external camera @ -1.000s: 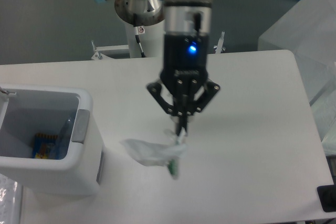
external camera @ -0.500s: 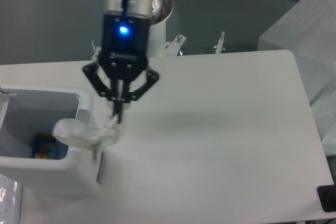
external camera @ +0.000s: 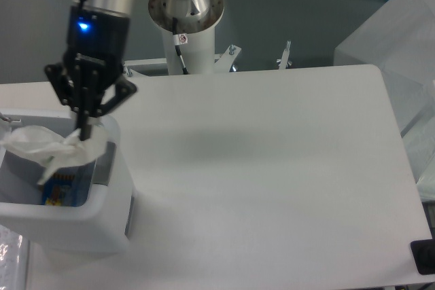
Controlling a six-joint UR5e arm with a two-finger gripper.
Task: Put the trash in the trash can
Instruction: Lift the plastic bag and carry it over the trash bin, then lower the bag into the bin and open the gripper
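Trash in the pincer point(external camera: 84, 134) is the translucent whitish wrapper point(external camera: 42, 146): the two fingers are drawn together on one end of it, and the rest of the crumpled sheet hangs out to the side over the open top of the trash can point(external camera: 102, 219). The wrapper's free end reaches across the can's mouth toward its far wall; whether it touches the rim cannot be told. The green strip is not clear from this angle.

The white bin stands at the left edge of the bench point(external camera: 272, 168), near its front corner, with the grey handle point(external camera: 103, 163) on the side facing the middle of the bench. Inside the can, low down, lies a blue and yellow object point(external camera: 62, 188) with some printing on it, too small and blurred to read.

The arm comes down from above the back left part of the bench, its wrist strongly tilted, with a blue light point(external camera: 84, 26) lit on the dark body of the pincer. A small label point(external camera: 182, 38) on the arm's white base column carries a mark too small to read.
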